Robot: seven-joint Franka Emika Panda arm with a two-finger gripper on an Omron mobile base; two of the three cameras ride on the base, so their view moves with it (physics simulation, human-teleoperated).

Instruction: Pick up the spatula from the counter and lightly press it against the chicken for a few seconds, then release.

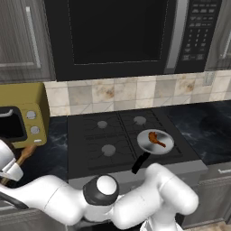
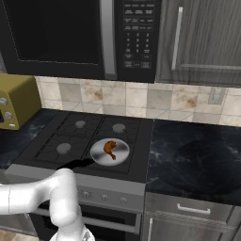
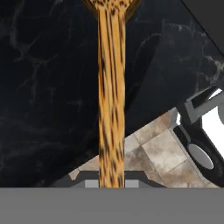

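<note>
The wooden spatula (image 3: 111, 100) runs up the hand view from between the fingertips, its wider blade end at the top, over the black marble counter (image 3: 48, 96). My gripper (image 3: 111, 183) is shut on its handle. In the left base view the gripper (image 1: 12, 171) sits at the far left edge, left of the stove, with the spatula (image 1: 26, 154) slanting up from it. The chicken drumstick (image 1: 157, 139) lies in a silver pan (image 1: 143, 145) on the front right burner, far from the gripper. The right base view shows the chicken (image 2: 110, 148) and the pan (image 2: 123, 157) too.
A yellow toaster oven (image 1: 22, 117) stands just behind the gripper on the left counter. The black stove (image 1: 103, 135) lies between gripper and pan, and the pan's black handle (image 1: 139, 163) points to the front. A microwave (image 1: 122, 31) hangs above.
</note>
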